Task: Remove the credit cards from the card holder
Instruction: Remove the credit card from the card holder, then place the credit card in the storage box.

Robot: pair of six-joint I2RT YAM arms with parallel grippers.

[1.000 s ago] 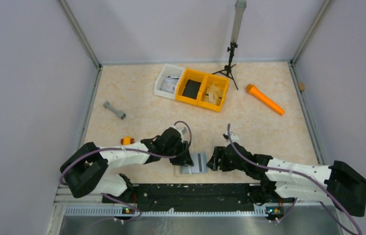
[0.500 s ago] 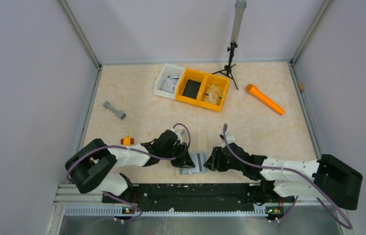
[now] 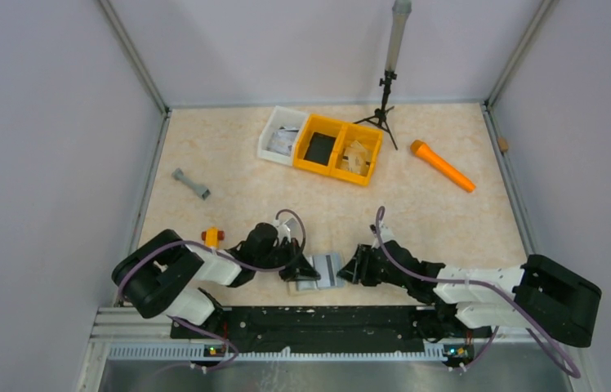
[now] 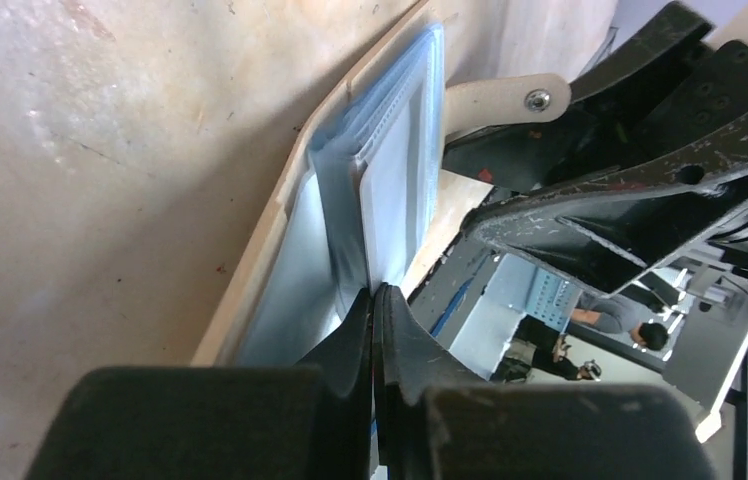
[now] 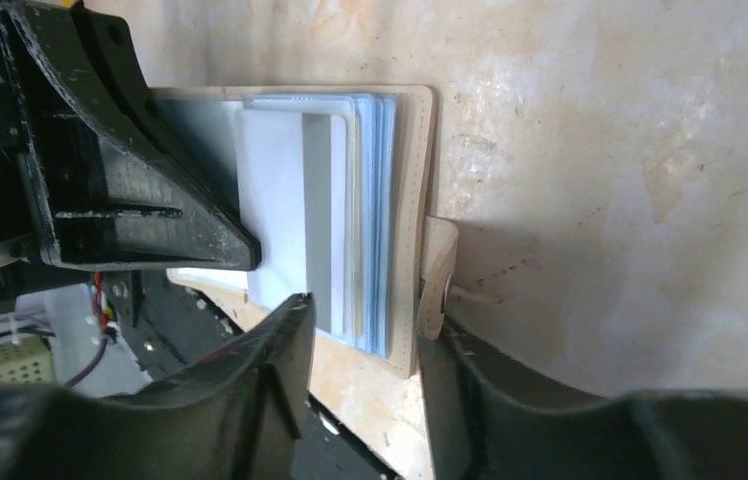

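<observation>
Tan along its rim, the card holder [image 3: 324, 268] lies open and flat on the counter [image 3: 237, 184] at the lower middle of the overhead view, directly between your two hands. Your left hand [image 3: 301, 269] is at its left edge and your right hand [image 3: 351, 268] at its right edge.

In the left wrist view the fingers [image 4: 355, 335] are pressed together, and their tips meet the edge of the pale cards [image 4: 395, 190] stacked in the holder. You cannot tell whether a card is caught between them.

In the right wrist view your right hand is spread. Its two fingers [image 5: 275, 365] sit over the lower edge of the holder at the bottom of the frame, and the card stack [image 5: 350, 200] shows in the gap. The snap tab [image 5: 437, 275] touches the right-side finger.
</observation>
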